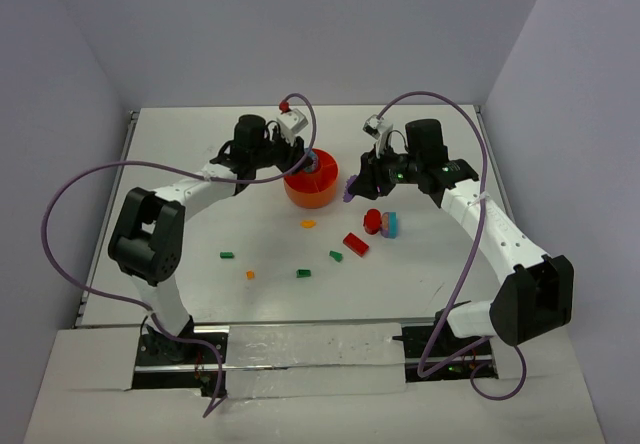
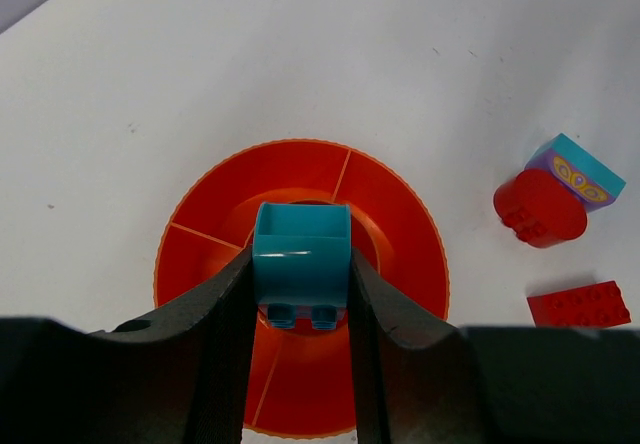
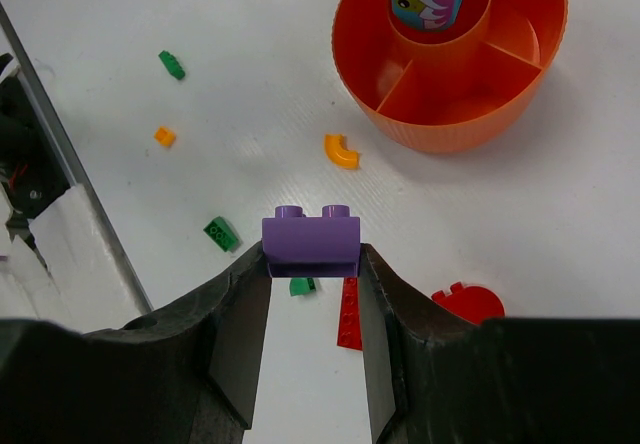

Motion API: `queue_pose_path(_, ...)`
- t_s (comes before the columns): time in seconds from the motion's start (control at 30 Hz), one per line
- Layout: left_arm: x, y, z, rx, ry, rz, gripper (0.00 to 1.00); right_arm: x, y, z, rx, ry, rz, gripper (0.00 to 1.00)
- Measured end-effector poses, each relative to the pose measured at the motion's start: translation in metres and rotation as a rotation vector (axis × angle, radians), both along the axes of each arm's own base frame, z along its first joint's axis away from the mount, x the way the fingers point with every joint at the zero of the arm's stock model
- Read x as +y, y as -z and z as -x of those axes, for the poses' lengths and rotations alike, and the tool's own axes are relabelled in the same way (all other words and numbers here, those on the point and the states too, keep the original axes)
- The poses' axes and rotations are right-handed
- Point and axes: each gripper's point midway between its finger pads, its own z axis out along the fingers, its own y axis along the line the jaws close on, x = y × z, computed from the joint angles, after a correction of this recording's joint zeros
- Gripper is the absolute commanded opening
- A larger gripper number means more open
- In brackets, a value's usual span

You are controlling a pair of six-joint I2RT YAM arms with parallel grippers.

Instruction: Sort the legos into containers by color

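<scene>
On the left of the table lie loose small pieces: a green brick (image 1: pixel 227 256), a tiny orange piece (image 1: pixel 250 274) and, nearer the middle, two more green bricks (image 1: pixel 303 273) (image 1: pixel 336 256).

The left gripper (image 2: pixel 300 276) is clamped on a teal block (image 2: pixel 301 249), one finger on each side face. It hangs over the middle of the orange bowl (image 2: pixel 400 194), about at the central hub; from the right wrist view the block looks dipped below the rim, though how deep I cannot tell. To do this drop well I would check which cell lies under the block — hub or wedge — and lower it until it is clearly inside the walls. Only then part the fingers, so the block does not bounce onto a divider or over the rim.

Just right of the bowl the right gripper (image 3: pixel 312 264) pinches a purple brick (image 3: pixel 311 236) above the table, apart from the bowl. It should wait until the left arm is out of the way — the two wrists are close — and then pick a different wedge from the teal one.

A curved orange piece (image 3: pixel 341 151) lies just in front of the bowl. Further right sit a red brick (image 2: pixel 585 304), a round red piece (image 2: pixel 540 207) and, touching it, a teal and purple block (image 2: pixel 575 169), all unsorted.
</scene>
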Motion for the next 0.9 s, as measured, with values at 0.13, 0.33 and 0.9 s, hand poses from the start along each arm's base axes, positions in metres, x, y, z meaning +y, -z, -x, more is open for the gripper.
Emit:
queue_pose_path(0.13, -0.001, 0.006, 0.000, 0.016, -0.002, -0.002, 0.39, 0.000, 0.000, 0.000, -0.001, 0.000, 0.000, 0.00)
queue_pose_path(0.33, -0.002, 0.006, 0.001, 0.024, -0.001, 0.002, 0.64, 0.000, 0.001, 0.000, 0.002, 0.000, 0.001, 0.00)
queue_pose_path(0.9, 0.013, -0.058, -0.020, 0.010, -0.023, 0.107, 0.85, 0.000, -0.005, -0.033, -0.047, 0.112, -0.021, 0.00)
